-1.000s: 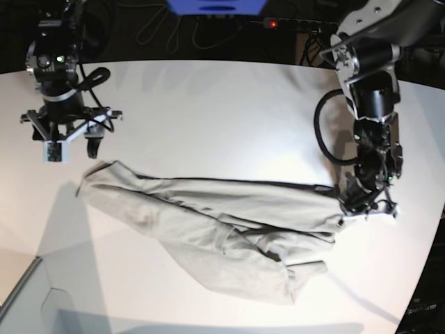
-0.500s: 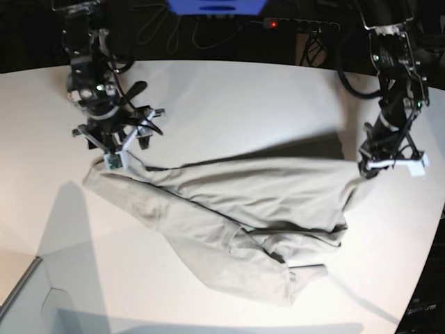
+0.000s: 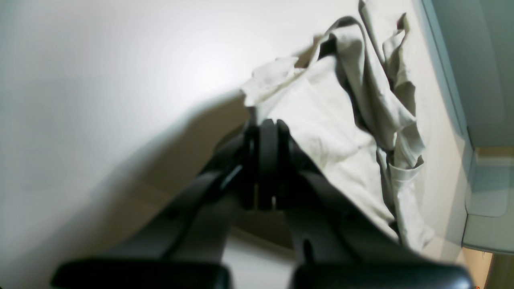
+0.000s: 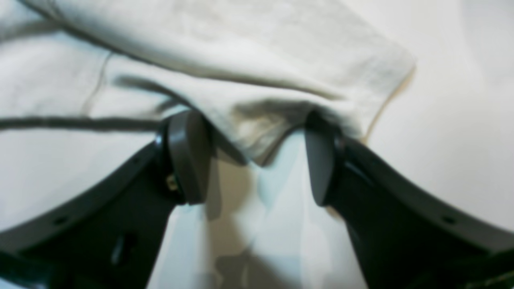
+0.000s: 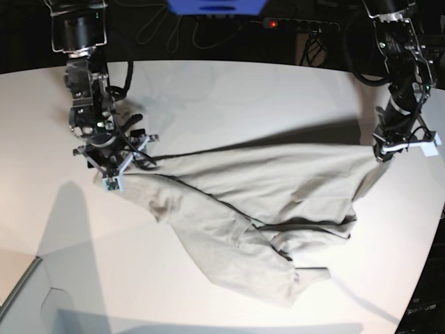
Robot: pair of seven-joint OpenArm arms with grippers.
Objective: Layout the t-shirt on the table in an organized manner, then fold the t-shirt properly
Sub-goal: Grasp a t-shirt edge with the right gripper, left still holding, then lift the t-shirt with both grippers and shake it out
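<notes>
The light grey-beige t-shirt (image 5: 264, 209) lies stretched across the white table (image 5: 243, 104), rumpled and bunched toward the front. At the right, my left gripper (image 5: 381, 154) is shut on the shirt's right corner and holds it lifted off the table. In the left wrist view its fingers (image 3: 267, 132) are pressed together, with the t-shirt (image 3: 321, 112) trailing away beyond them. At the left, my right gripper (image 5: 115, 167) is low over the shirt's left end. In the right wrist view my right gripper (image 4: 253, 136) is open, and an edge of the t-shirt (image 4: 241, 60) sags between its pads.
Black cables and a power strip with a red light (image 5: 273, 24) run along the back edge. A grey box (image 5: 28, 299) sits at the front left corner. The table's curved edge passes close to the left arm on the right.
The left gripper has carried the shirt's right corner up and back, pulling the cloth taut. The right arm has come in from the back left and dropped onto the shirt's left end.
</notes>
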